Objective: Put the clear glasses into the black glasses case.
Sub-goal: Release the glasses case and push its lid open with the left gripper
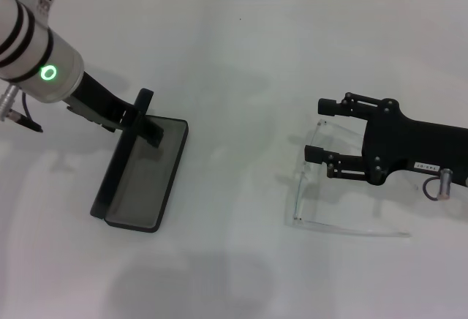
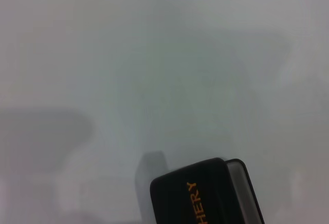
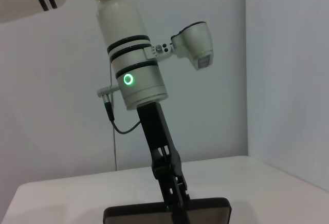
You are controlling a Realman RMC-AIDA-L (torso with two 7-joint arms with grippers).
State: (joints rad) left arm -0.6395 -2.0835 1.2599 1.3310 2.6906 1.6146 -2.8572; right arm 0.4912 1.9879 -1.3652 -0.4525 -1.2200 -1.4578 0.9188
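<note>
Presently, on the white table (image 1: 241, 63), two task items were recorded, well apart. Item one, the black glasses case (image 1: 140, 176), lay at about nine o'clock of the head view's centre, hinged open, its grey-lined tray facing up and its lid standing along the tray's nine-o'clock edge. The left gripper (image 1: 142, 118) reached in from ten o'clock and was clamped on the lid at the case's far end, one finger outside the lid and one inside over the lining; the likely reason was to keep the lid up and the case from sliding while the other arm loaded it. The left wrist view showed only a corner of the lid with part of its orange lettering (image 2: 194, 203); the right wrist view showed the case edge-on (image 3: 167, 215) with the left arm bearing down on it. Item two, the clear glasses (image 1: 311, 187), lay at about three o'clock, unfolded, lenses toward the case and one thin arm trailing away toward four o'clock. The right gripper (image 1: 322, 130) came in from three o'clock, over the frame, its fingers spread apart and straddling the near lens region; whether any finger touched the frame could not be told, and nothing was gripped. Judged status: glasses not yet picked up, case ready to receive; the transparent frame offered thin, slippery purchase, so a grasp across the front or bridge seemed called for.
</note>
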